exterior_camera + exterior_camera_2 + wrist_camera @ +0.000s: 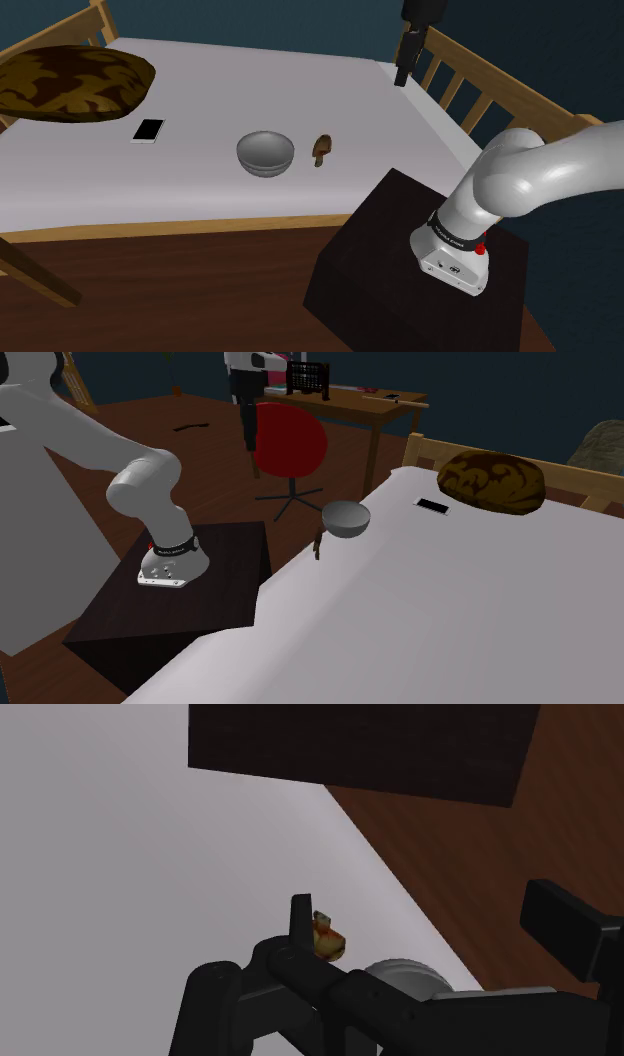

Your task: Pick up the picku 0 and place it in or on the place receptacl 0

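Note:
A small brown object (321, 150) with an orange-yellow part lies on the white bed sheet (200, 110), just beside a grey bowl (265, 153) toward the stand. In the second exterior view the small brown object (318, 544) lies near the bed's edge below the bowl (344, 518). My gripper (401, 78) hangs high over the bed's far corner by the wooden rail, well away from both. From the wrist the small object (328, 940) and the bowl (397, 970) lie far below the open gripper (425, 904), which holds nothing.
A white phone (148, 130) and a brown patterned pillow (70, 83) lie further along the bed. A wooden rail (470, 80) runs along the bed's end. The dark stand (420, 260) sits on the wood floor. A red chair (290, 442) and a desk (370, 402) stand beyond.

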{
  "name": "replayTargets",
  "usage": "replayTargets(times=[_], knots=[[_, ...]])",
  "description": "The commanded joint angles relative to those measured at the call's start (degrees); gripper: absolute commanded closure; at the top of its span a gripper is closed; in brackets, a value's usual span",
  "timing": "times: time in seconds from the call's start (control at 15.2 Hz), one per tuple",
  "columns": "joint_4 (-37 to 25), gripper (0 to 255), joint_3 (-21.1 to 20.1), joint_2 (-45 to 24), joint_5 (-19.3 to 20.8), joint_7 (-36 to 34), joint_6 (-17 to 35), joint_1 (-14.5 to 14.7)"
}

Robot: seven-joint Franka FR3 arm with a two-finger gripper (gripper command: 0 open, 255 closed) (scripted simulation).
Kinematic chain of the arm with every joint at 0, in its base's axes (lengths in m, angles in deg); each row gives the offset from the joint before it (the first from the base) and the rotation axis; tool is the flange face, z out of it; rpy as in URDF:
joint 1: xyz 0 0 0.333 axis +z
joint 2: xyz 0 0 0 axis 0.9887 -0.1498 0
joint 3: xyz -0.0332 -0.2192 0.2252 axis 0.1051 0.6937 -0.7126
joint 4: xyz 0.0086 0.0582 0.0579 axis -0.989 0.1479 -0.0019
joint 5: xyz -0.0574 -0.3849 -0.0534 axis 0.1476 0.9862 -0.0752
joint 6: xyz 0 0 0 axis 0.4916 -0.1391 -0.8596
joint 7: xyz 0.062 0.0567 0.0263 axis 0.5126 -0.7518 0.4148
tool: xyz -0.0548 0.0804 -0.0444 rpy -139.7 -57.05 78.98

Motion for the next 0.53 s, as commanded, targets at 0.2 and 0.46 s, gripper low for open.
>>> replayTargets(times=[0.2,0.46], knots=[[1.29,0,-1.29,-4.82,-1.22,-4.79,5.07,-1.29],[1.91,0,-2.74,-12.13,-2.47,-10.95,11.69,-2.95]])
